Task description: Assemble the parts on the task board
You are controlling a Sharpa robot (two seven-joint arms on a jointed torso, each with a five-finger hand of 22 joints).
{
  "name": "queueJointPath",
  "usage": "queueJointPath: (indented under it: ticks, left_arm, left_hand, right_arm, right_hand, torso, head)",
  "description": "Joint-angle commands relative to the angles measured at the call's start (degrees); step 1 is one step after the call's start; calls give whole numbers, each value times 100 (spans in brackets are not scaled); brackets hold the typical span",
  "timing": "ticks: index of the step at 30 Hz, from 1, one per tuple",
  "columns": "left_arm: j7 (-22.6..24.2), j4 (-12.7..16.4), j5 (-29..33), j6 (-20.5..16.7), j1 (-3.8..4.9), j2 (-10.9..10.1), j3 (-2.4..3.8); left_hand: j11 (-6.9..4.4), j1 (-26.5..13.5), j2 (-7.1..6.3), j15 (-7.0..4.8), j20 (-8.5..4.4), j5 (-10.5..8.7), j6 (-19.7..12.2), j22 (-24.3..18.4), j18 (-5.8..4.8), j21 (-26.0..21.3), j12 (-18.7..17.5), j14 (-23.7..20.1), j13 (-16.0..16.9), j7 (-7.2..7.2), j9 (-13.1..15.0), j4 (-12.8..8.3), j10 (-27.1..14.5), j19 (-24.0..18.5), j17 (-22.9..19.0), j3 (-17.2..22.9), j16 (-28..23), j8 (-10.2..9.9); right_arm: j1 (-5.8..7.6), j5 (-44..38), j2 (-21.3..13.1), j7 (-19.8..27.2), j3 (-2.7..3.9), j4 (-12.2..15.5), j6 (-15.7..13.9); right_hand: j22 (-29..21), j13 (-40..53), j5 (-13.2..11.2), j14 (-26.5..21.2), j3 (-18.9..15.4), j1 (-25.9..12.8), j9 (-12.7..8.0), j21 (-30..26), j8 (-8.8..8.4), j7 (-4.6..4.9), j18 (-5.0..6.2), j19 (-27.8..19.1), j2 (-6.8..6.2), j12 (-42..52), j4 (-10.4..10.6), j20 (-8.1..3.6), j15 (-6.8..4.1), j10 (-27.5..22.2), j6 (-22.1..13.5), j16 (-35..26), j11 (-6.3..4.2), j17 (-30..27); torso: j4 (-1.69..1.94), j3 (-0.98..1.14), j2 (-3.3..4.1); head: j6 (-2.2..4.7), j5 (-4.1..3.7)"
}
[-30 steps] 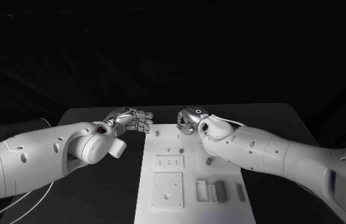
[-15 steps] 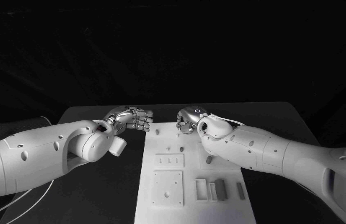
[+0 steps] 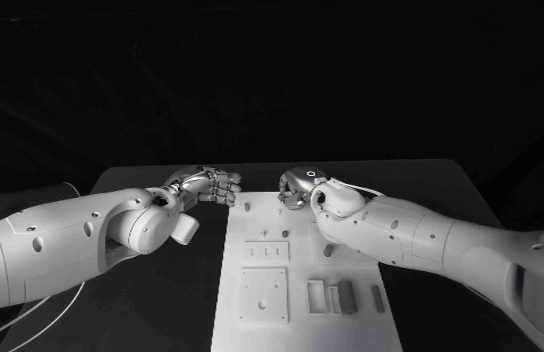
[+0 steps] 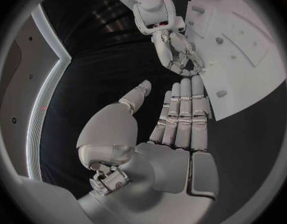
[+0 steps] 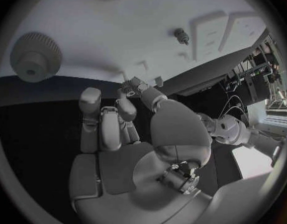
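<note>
Two robot hands sit at the far end of the task board (image 3: 297, 289), a long white plate lying in the middle of the black table (image 3: 442, 187).

Task board: the surface carries raised square plates (image 3: 264, 295) with small holes, a smaller plate with three slots (image 3: 266, 252), and narrow rectangular pockets near the close end. One grey block part (image 3: 347, 297) stands beside the pockets; a slimmer grey part (image 3: 377, 298) lies just beside it. Small grey pegs (image 3: 328, 251) stand further up the board. In the right wrist view a round toothed gear part (image 5: 35, 56) lies on the board's corner.

Left robot hand (image 3: 207, 187): positioned over the table just off the board's far left corner. The left wrist view shows its fingers (image 4: 183, 112) straight and side by side, thumb apart, holding nothing.

Right robot hand (image 3: 302, 187): positioned over the board's far edge. Its fingers (image 5: 128, 104) are curled in; whether the fingertips pinch a small part cannot be told.
</note>
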Motion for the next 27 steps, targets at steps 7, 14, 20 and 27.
queueJointPath:
  ticks: [7, 14, 20, 27]
  left_arm:
    - [42, 15, 3, 55, 6, 18, 5]
    - [42, 8, 3, 52, 6, 23, 4]
    - [40, 9, 3, 54, 6, 27, 4]
    - [40, 34, 3, 54, 6, 28, 5]
  left_hand:
    - [19, -13, 6, 11, -38, -17, -11, 8, 61, -22, -40, 19, 8, 1, 10, -24, -37, -3, 13, -22, -36, -39]
    - [19, -13, 7, 11, -38, -17, -9, 9, 61, -22, -42, 20, 10, 0, 12, -23, -36, -3, 16, -22, -40, -40]
    - [18, -6, 11, 10, -39, -16, -8, 9, 62, -23, -44, 21, 12, -2, 15, -26, -35, -3, 20, -18, -43, -40]
    - [19, -6, 9, 11, -38, -17, -7, 10, 61, -23, -45, 22, 14, -2, 17, -26, -34, -3, 24, -19, -47, -41]
  right_arm:
    - [-27, -75, 1, -43, -4, 22, 104]
    - [-30, -75, 21, -61, -4, 12, 100]
    - [-33, -86, 44, -96, -6, 1, 93]
    - [-58, -103, 68, -125, -11, -51, 81]
  right_hand:
    - [91, 3, 8, -34, 31, -40, 8, -1, 26, 48, 657, 14, -27, -32, 9, -4, -17, 9, 44, 0, -18, -4]
    - [91, 3, 6, -31, 31, -40, 8, -2, 24, 48, 657, 14, -30, -33, 8, -2, -17, 10, 45, 1, -18, 0]
    - [93, 2, -7, -35, 40, -7, 10, -3, 18, 46, 657, 12, -69, -34, -4, -2, -18, 12, 46, 0, -19, -11]
    - [96, -39, -32, -48, 44, 40, 13, -7, 9, 46, 657, 5, -117, -65, -6, 2, -17, -10, 47, -7, -19, -42]
  torso:
    - [-5, -3, -1]
    - [-1, -4, 3]
    - [1, -2, 1]
    - [12, -6, 8]
  head:
    - [-16, 7]
    - [-45, 9]
    - [-51, 7]
    - [-55, 5]
